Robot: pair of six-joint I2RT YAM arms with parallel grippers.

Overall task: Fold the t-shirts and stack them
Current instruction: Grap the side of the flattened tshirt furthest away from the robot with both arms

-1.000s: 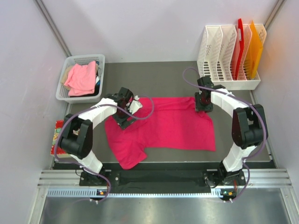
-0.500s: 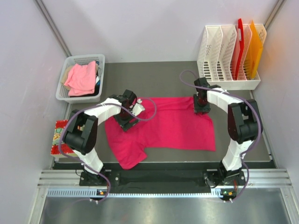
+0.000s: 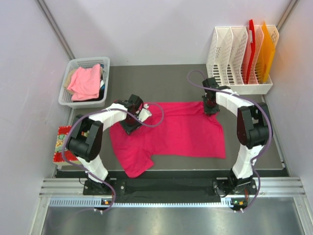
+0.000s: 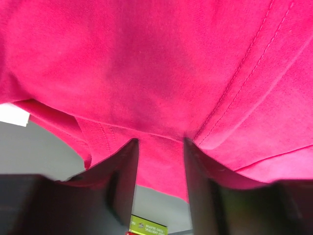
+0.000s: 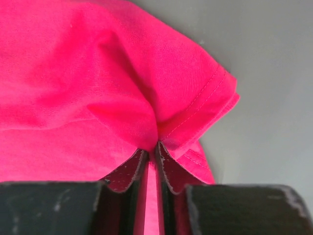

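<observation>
Top external: found bright magenta-pink cloth t-shirt point(image 3: 181, 132) spread flat on dark grey table point(image 3: 161, 81), long axis left-right, sleeve pointing near-left; saw left gripper point(image 4: 161, 164) jaws apart over its left end, right gripper point(image 5: 152, 152) jaws pinched together on its far-right corner.

The right gripper point(image 5: 156, 147) is shifted farther along the magenta t-shirt point(image 3: 181, 132) toward its far edge, and its jaws are now pinched shut on the cloth. The left gripper point(image 4: 161, 144) is narrowed around a fold, not fully closed.
</observation>
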